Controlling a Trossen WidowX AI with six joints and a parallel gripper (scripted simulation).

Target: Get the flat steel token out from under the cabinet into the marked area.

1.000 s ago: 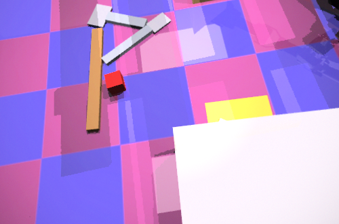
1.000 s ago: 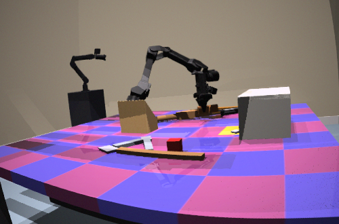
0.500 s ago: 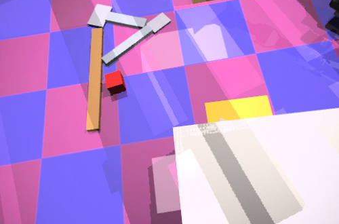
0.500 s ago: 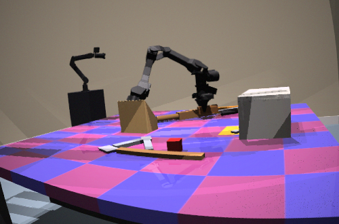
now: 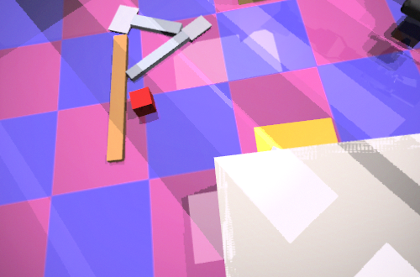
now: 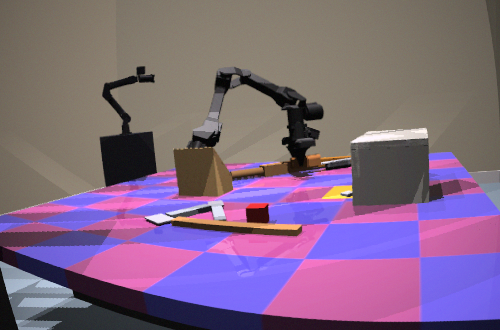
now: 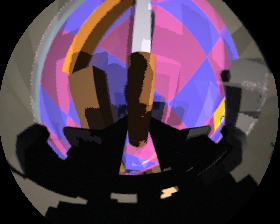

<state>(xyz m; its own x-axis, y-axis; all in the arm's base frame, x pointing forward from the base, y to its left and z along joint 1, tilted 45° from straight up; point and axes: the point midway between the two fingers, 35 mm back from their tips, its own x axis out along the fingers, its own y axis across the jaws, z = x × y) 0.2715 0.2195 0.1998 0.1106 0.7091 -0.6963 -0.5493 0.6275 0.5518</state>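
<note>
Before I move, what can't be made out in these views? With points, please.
- Top: the gripper, cut off by the right edge.
- Top: part of the yellow area [image 5: 298, 132] [image 6: 332, 192] [image 7: 218, 117], hidden by the cabinet [image 5: 273, 252] [image 6: 390, 175].
- Exterior: the gripper's [image 6: 299, 162] fingertips, too small and dark.
- Wrist: the far end of the held tool [image 7: 142, 30], cut off at the top.

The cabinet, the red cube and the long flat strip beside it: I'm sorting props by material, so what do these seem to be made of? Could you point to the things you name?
Cabinet [image 5: 269, 231] [image 6: 390, 175]: off-white, matte; painted wood or plastic, unclear which.
Red cube [image 5: 142, 101] [image 6: 257, 213]: evenly coloured, no grain; perhaps painted wood or plastic.
Long flat strip [image 5: 118, 101] [image 6: 240, 227]: probably wood, given its plain tan-orange colour, though no grain shows.
</note>
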